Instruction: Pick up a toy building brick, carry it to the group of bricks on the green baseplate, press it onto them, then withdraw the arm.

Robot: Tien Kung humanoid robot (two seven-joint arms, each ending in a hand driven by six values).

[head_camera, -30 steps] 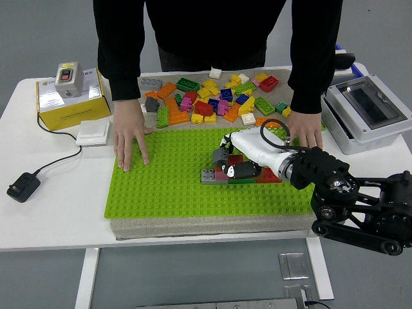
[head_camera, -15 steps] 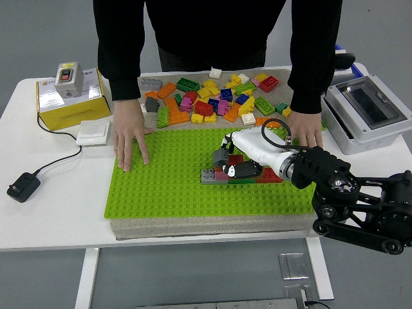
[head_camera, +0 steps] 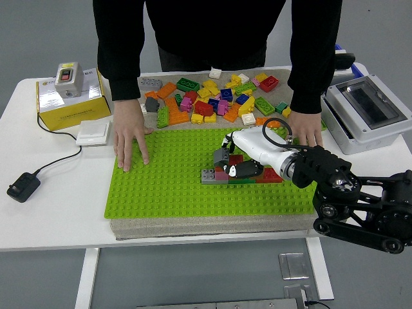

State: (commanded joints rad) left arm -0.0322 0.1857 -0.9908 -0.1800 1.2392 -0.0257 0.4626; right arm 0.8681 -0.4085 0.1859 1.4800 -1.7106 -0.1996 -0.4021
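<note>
On the green baseplate (head_camera: 161,187) stands a low group of bricks (head_camera: 222,175): a light grey one at the left, with red, green and maroon ones beside it. My right hand (head_camera: 230,161), white-shelled with black fingers, lies over the group from the right. Its fingers are curled on a dark grey brick (head_camera: 220,156) that they hold above the group. A pile of loose bricks (head_camera: 212,96) in several colours lies beyond the baseplate's far edge. My left arm is out of view.
A person stands at the far side with one hand (head_camera: 131,138) flat on the baseplate's left part and the other (head_camera: 308,132) at its right edge. A yellow box (head_camera: 67,100), a white switch (head_camera: 92,133), a black adapter (head_camera: 23,187) and a grey case (head_camera: 367,109) flank the baseplate.
My right hand has stayed still over the group of bricks. The person's hands and the bricks have stayed where they were.
</note>
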